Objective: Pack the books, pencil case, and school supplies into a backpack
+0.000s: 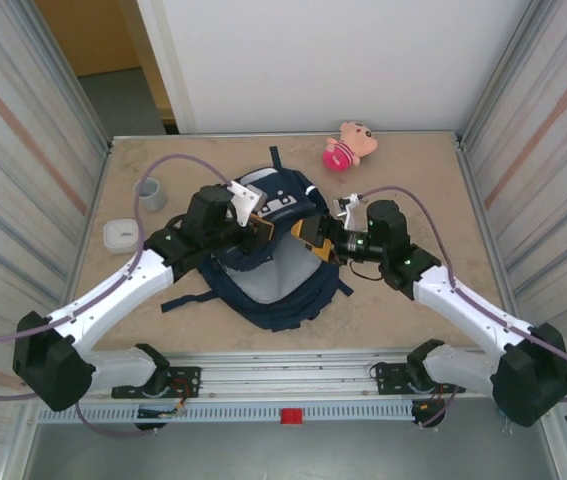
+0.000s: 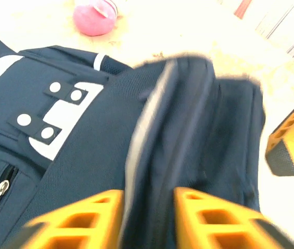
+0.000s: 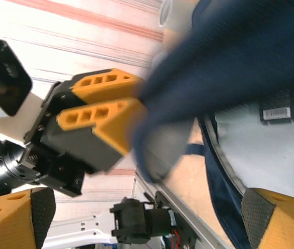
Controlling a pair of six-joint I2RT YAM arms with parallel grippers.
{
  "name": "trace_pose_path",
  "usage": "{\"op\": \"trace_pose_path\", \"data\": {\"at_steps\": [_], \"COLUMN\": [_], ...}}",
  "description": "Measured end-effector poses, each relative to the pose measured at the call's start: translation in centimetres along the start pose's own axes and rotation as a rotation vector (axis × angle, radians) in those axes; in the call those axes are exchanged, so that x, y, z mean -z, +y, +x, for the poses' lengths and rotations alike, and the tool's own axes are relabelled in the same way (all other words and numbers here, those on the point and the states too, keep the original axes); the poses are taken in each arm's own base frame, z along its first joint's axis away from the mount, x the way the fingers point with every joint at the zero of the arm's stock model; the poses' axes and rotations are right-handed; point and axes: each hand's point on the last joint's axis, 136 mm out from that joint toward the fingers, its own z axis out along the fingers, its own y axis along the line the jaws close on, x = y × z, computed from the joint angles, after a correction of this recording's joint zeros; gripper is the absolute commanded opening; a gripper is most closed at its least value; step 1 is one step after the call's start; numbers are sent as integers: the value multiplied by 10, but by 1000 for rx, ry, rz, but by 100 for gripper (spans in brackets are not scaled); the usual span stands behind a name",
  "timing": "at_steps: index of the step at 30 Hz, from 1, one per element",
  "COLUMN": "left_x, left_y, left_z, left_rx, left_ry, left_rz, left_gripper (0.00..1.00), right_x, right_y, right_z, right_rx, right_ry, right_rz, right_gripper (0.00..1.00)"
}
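Backpack [image 2: 84, 155] fabric blurs between the left fingers [image 2: 209, 218].

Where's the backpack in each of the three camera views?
Top external: the backpack lies at picture centre.
Left wrist: backpack fabric covers most of the frame.
Right wrist: backpack fabric, blurred, upper right.
Shared landmark: the orange-fingered left gripper at the fabric.

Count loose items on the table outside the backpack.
3: grey cylindrical cup far left, small pale rounded flat item just nearer, pink plush toy at far edge. The dark navy fabric backpack may hide more.
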Motion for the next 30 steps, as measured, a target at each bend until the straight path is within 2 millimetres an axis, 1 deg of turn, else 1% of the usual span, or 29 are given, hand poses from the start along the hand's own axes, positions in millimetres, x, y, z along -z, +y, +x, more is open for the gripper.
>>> {"op": "trace_pose_path", "data": {"at_steps": [1,3,5,6,8,10,11,13,15,17,19,22,24,26,30], "left_x": [1,7,17,23,38,52,57,63,66,66,64,58,53,45,23], "left_y": [0,3,12,19,38,61,72,95,112,121,121,111,110,113,117], "left_z": [-3,-9,-13,-14,-10,1,9,28,49,68,82,89,96,107,144], "left_rx": [11,38,70,91,142,198,222,270,298,291,239,92,-7,-81,-186], "left_ry": [-13,-38,-64,-81,-103,-111,-108,-85,-46,-3,43,84,120,169,317], "left_rz": [1,-5,-24,-40,-84,-140,-165,-212,-235,-228,-194,-123,-95,-73,18], "left_gripper": [58,62,63,64,65,65,65,65,65,65,65,64,60,57,58], "right_x": [-6,-19,-30,-35,-40,-43,-44,-44,-40,-35,-30,-25,-25,-27,-30], "right_y": [-1,-11,-22,-27,-33,-34,-33,-28,-17,-6,8,25,32,34,30], "right_z": [-1,2,4,6,5,4,2,-6,-18,-33,-48,-63,-68,-72,-71], "right_rx": [-6,-47,-83,-100,-127,-140,-142,-150,-141,-130,-117,-101,-97,-97,-106], "right_ry": [4,28,48,56,62,60,59,50,39,22,7,2,8,12,27], "right_rz": [-7,7,21,28,35,36,36,29,7,-19,-46,-74,-85,-87,-84], "right_gripper": [91,88,85,82,67,45,38,26,19,14,12,12,12,12,12]}}
